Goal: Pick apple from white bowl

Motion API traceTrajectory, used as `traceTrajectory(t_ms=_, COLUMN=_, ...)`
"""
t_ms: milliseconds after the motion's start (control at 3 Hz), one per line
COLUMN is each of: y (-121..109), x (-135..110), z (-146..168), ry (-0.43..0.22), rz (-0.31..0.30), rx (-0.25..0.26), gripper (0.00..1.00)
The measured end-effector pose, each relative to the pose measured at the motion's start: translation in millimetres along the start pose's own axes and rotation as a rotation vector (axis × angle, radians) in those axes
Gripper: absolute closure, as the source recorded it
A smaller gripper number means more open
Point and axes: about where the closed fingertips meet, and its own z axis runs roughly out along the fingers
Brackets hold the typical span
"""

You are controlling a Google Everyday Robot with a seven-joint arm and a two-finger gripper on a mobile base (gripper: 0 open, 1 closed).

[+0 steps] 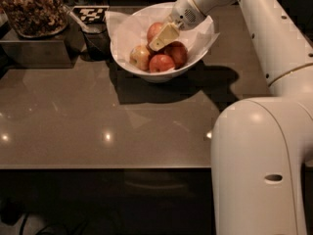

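The white bowl (146, 75), lined with crinkled white paper, stands at the back middle of the table. It holds four apples. The large orange-red apple (155, 29) lies at the back. A paler yellow-tan apple (139, 57) lies at the left, and two smaller deep red apples (161, 62) (179, 53) lie at the front and right. My gripper (164, 36) reaches down into the bowl from the upper right. Its cream tip sits right against the large apple's front right side, above the red apples. It hides part of the large apple.
A clear container of brown snacks (33, 9) stands on a metal box (34, 50) at the back left. A checkered tag (90, 13) and a dark cup (97, 40) are just left of the bowl. My white arm and base (264, 155) fill the right side.
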Motion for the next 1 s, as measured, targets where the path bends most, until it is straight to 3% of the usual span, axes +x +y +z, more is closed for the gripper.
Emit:
traceTrajectory(t_ms=333, y=14.0, x=-6.9, z=-26.3, ry=-0.038, rz=0.026, rx=-0.018, gripper=1.0)
traceTrajectory(t_ms=667, y=49.3, x=-7.0, z=-76.8, ry=-0.095, rz=0.044, rx=-0.07, gripper=1.0)
traceTrajectory(t_ms=1000, y=79.2, x=4.0, z=-129.9, ry=-0.099, rz=0.066, rx=-0.044, gripper=1.0)
